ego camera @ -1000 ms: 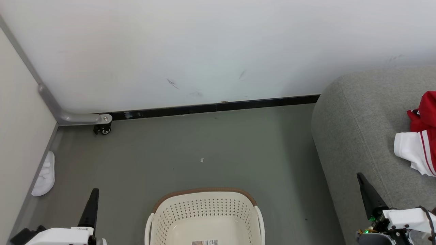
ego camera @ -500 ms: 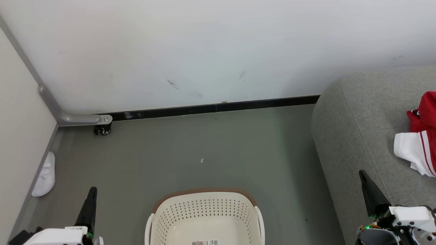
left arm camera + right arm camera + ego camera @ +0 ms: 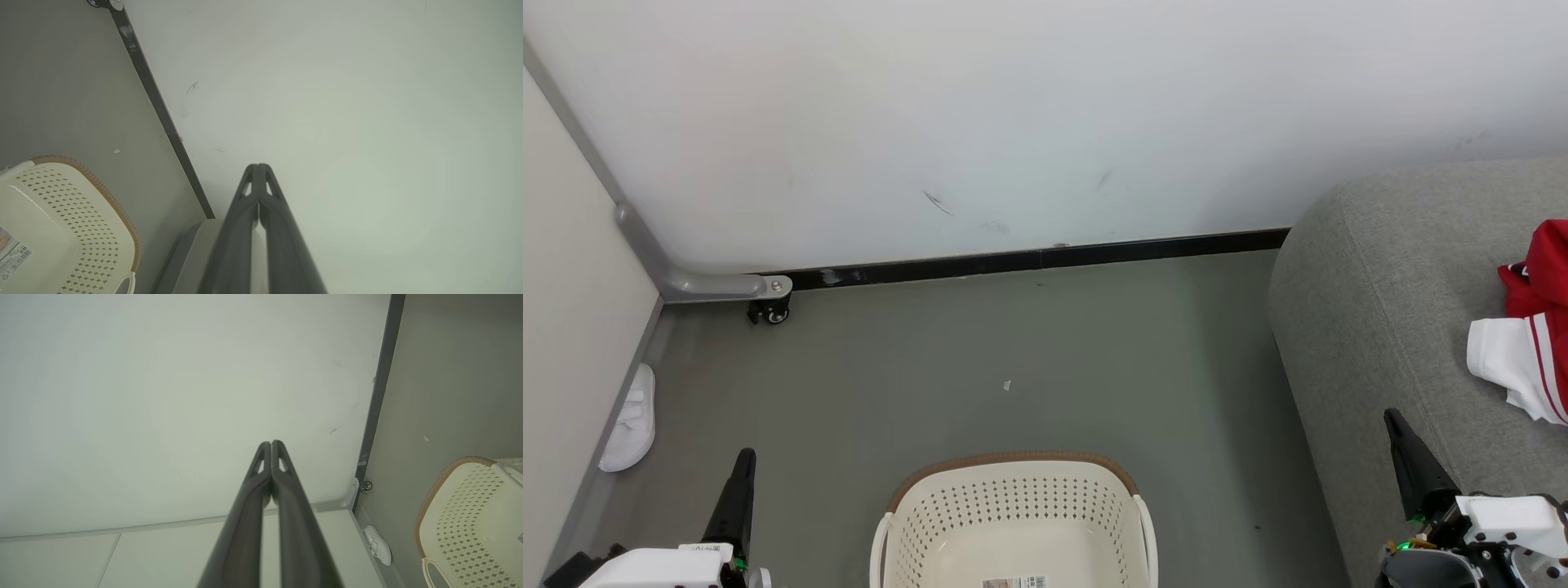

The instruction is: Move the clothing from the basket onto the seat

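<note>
Slipper seemingly against panel, basket apart

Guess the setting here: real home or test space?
Probably a staged test corner, not a lived-in home: a grey sofa holding red-and-white clothing, a laundry basket on bare floor, and a caster under a partition frame.

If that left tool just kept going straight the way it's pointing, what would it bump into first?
Probably the white wall: the left tool points at it, above the dark skirting strip, with nothing visible between. Depth is unclear.
</note>
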Robot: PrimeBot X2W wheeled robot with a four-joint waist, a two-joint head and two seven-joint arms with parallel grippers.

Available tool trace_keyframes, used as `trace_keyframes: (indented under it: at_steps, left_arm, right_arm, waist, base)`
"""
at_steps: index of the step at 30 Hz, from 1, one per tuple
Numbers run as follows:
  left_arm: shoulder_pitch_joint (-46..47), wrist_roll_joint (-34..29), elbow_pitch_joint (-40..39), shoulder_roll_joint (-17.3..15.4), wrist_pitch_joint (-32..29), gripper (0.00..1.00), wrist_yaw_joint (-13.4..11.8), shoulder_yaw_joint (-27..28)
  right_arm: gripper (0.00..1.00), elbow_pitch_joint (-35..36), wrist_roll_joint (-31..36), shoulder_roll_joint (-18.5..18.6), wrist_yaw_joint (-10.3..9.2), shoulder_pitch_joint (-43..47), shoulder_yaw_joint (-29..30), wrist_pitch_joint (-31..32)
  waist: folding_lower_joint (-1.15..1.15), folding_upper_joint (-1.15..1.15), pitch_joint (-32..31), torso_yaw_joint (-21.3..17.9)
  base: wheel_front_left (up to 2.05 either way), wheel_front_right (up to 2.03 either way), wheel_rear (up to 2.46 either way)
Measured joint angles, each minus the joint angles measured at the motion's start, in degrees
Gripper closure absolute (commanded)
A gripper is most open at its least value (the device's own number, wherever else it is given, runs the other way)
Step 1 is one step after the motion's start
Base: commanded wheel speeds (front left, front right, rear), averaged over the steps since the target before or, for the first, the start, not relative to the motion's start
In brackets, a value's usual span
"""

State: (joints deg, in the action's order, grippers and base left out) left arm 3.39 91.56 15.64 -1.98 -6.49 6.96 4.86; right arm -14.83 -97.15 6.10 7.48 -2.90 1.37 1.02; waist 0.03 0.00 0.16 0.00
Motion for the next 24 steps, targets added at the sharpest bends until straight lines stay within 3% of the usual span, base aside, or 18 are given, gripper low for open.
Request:
trace_keyframes:
  at_steps: [24]
  left_arm:
    - [0.0,0.09,-0.01,0.0,0.01,1.0,0.0,-0.01]
  right_arm:
    - [1.0,-0.11,0.0,-0.03,0.0,0.0,0.18,0.24]
  waist:
    - [-0.01,0.0,0.01,0.0]
  base:
    - [0.0,0.0,0.0]
